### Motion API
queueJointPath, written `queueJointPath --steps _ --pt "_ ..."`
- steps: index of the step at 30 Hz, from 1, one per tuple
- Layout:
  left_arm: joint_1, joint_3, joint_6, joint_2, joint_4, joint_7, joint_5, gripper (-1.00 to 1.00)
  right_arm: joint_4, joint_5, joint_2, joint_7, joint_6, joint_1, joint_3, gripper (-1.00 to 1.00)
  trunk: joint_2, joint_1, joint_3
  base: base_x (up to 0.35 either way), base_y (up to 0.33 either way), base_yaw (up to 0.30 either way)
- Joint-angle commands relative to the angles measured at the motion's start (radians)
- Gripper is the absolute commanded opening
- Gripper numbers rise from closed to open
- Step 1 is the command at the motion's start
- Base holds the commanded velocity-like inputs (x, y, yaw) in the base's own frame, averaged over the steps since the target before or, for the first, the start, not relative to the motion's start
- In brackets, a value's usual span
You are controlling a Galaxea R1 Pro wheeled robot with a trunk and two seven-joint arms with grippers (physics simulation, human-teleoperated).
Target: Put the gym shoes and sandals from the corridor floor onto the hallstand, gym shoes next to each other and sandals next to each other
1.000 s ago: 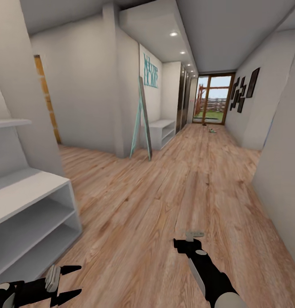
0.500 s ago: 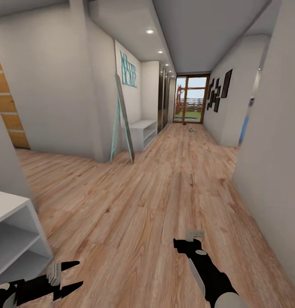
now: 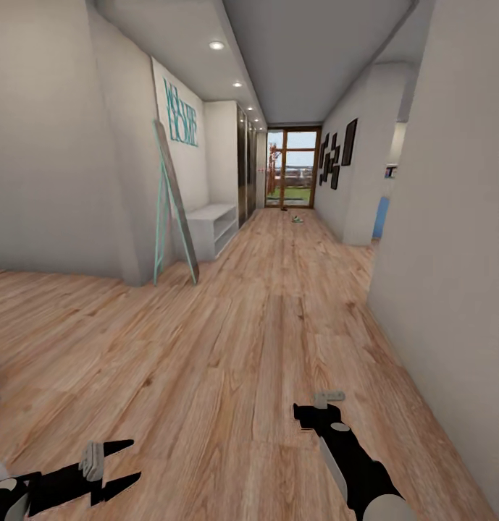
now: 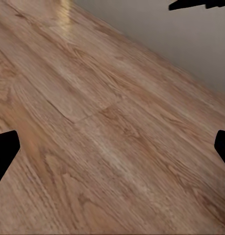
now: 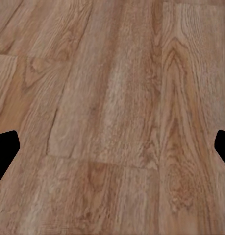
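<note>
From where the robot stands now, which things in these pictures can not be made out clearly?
- Small objects on the corridor floor near the far glass door, head view: something lies there, too small to identify.
- Turquoise wall lettering, head view: seen at a steep angle, hard to read.
- Low white shelf unit, head view: partly hidden by the leaning turquoise frame; its contents cannot be told.
- Right gripper, head view: fingers seen end-on; the wrist view shows them apart.
</note>
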Motion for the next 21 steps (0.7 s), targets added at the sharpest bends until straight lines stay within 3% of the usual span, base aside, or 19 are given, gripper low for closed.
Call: queueJointPath --steps 1,6,9,12,14,16,21 --pt "0.000 -0.008 -0.005 0.000 0.000 -0.002 0.010 1.00 -0.001 0.007 0.001 0.000 0.006 0.000 -0.003 1.00 0.000 0.000 -0.001 0.346 0.000 -0.266" --pt "0.000 -0.006 -0.003 -0.014 0.000 0.007 0.025 1.00 -0.001 0.007 0.001 0.000 0.006 0.000 -0.003 1.00 0.000 0.000 -0.001 0.346 0.000 -0.266" --pt "0.000 -0.002 -0.003 -0.023 0.001 0.043 0.064 1.00 -0.001 0.007 0.002 0.000 0.006 0.000 -0.003 1.00 0.000 0.000 -0.001 0.347 0.000 -0.266" --pt "0.000 0.026 -0.002 -0.026 0.006 0.160 0.166 1.00 0.000 0.007 0.002 0.000 0.006 0.000 -0.002 1.00 0.000 0.000 -0.001 0.347 0.000 -0.266" --pt "0.000 0.035 -0.002 -0.026 0.011 0.218 0.208 1.00 0.000 0.008 0.002 0.000 0.006 0.000 -0.002 1.00 0.000 0.000 -0.001 0.347 0.000 -0.266" --pt "0.000 0.045 -0.002 -0.028 0.026 0.338 0.279 1.00 0.006 0.009 0.002 0.000 0.006 0.000 0.000 1.00 0.000 0.000 -0.001 0.347 0.000 -0.211" --pt "0.000 0.050 -0.002 -0.036 0.036 0.465 0.334 1.00 0.074 0.014 0.002 0.000 -0.010 0.000 0.004 1.00 0.000 0.000 -0.001 0.347 0.000 -0.082"
